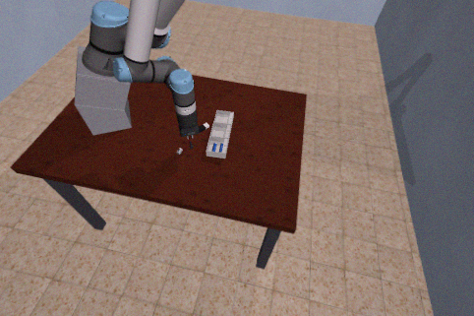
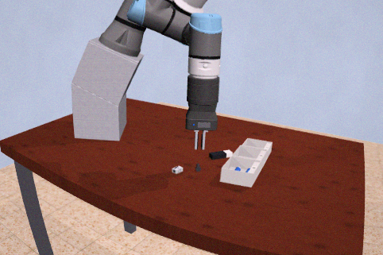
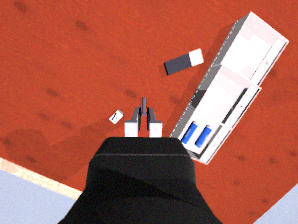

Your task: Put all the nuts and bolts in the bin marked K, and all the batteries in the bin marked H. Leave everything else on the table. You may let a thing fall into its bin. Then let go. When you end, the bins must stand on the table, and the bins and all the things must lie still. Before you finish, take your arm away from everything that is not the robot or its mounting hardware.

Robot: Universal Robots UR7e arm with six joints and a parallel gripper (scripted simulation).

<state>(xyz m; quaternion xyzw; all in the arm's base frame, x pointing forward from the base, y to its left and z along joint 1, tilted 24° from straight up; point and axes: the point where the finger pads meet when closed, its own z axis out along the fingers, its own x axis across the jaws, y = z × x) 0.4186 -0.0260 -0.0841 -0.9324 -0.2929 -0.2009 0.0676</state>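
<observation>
Wrist view, one narrowly open, empty hand (image 1: 190, 137) (image 2: 199, 148) (image 3: 143, 114), two blue batteries (image 1: 214, 148) (image 2: 237, 169) (image 3: 203, 136) in one bin (image 1: 216, 155) (image 2: 236, 178) (image 3: 206, 160)

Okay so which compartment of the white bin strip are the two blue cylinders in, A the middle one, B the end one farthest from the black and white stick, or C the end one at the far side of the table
B: both blue cylinders lie in that end compartment.

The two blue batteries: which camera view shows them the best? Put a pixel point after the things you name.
The wrist view: both blue batteries (image 1: 217, 147) (image 2: 243, 170) (image 3: 196, 135) appear large, side by side. The top view shows both, but small; in the exterior view, the bin wall partly hides them.
</observation>
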